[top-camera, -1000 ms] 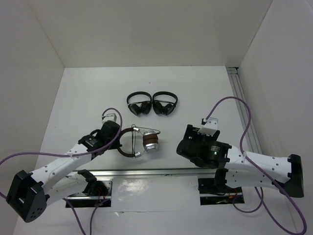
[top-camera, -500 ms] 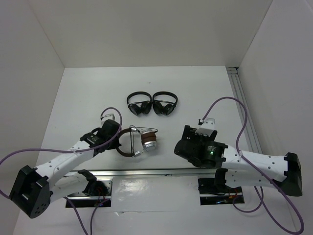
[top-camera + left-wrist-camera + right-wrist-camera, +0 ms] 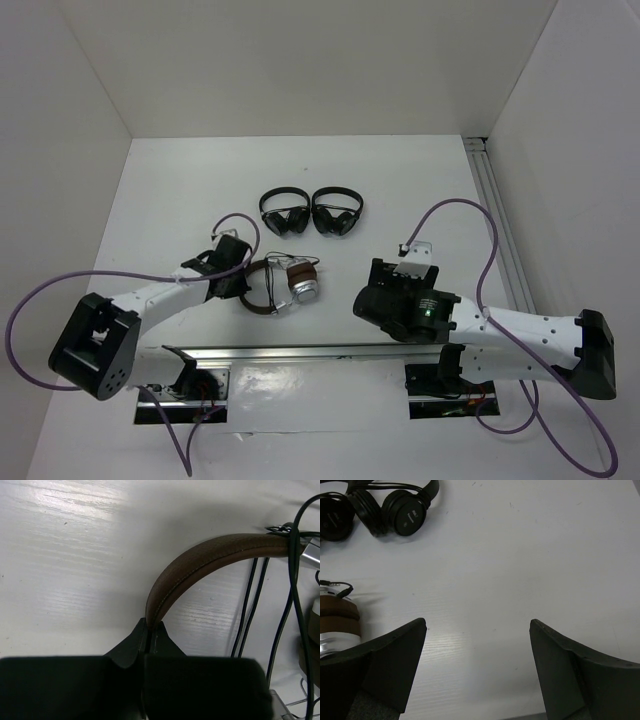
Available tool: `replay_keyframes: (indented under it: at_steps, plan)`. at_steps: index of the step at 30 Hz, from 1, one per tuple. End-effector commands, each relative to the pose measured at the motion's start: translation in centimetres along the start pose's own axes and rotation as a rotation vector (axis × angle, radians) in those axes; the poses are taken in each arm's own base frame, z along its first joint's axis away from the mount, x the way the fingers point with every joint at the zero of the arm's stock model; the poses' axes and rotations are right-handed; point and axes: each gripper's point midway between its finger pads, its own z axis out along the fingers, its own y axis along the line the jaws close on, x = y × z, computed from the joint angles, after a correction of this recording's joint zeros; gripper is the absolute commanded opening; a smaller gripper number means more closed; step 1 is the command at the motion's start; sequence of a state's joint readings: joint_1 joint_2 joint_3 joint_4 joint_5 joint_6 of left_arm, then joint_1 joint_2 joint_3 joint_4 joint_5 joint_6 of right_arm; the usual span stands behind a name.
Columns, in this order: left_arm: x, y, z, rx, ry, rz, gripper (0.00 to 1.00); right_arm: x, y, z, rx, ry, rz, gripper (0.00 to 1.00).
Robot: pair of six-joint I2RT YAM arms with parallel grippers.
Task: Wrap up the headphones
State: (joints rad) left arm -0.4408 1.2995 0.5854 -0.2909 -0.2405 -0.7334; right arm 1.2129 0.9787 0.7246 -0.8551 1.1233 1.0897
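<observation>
- The left end effector (image 3: 243, 283) lies low over the white, faintly wood-grained table (image 3: 170, 190), its matte black fingers (image 3: 127, 647) clenched together on the rim of the headband (image 3: 200, 565).
- The headphones (image 3: 285, 287) rest on the table at the near centre, at 3 o'clock of the left end effector and 9 o'clock of the right one. The headband is a smooth brown padded arc with a stitched seam. A thin glossy black cable (image 3: 250, 610) runs in several strands inside its curve.
- An earcup (image 3: 337, 625) is a stubby cylinder of brushed silver with a brown cushion band.
- Two small black headphones (image 3: 310, 213) lie folded side by side at 12 o'clock of the brown pair, well apart from it.
- The right end effector (image 3: 477, 625) hovers over bare table, its wedge-shaped black jaws spread wide and released, grasping nothing.
</observation>
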Motion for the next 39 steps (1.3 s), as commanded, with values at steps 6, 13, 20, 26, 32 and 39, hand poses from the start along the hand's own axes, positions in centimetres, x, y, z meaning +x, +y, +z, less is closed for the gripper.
replay_keyframes:
  at_steps: [6, 13, 20, 26, 32, 39]
  plan:
    - [-1.7, -1.0, 1.2, 0.006, -0.04, -0.026, 0.22, -0.7, 0.6, 0.1, -0.016, -0.024, 0.048, 0.91]
    - [-3.6, -1.1, 0.6, 0.018, -0.084, -0.052, 0.33, -0.4, 0.8, 0.0, -0.032, -0.01, 0.045, 0.91]
    - [-4.7, -2.6, -1.6, 0.081, -0.14, -0.066, 0.43, -0.7, 1.0, -0.4, -0.063, 0.008, 0.052, 0.91]
    - [-5.7, -3.3, -4.5, 0.133, -0.177, -0.079, 0.87, -2.5, 1.7, -1.7, -0.11, 0.016, 0.084, 1.0]
    - [-7.9, -3.0, -8.3, 0.133, -0.262, -0.139, 0.99, -4.3, 2.3, -3.3, -0.159, 0.026, 0.078, 1.0]
    - [-8.0, -2.0, -16.0, 0.171, -0.333, -0.128, 0.99, -7.7, 3.5, -6.2, -0.285, 0.077, 0.041, 1.0]
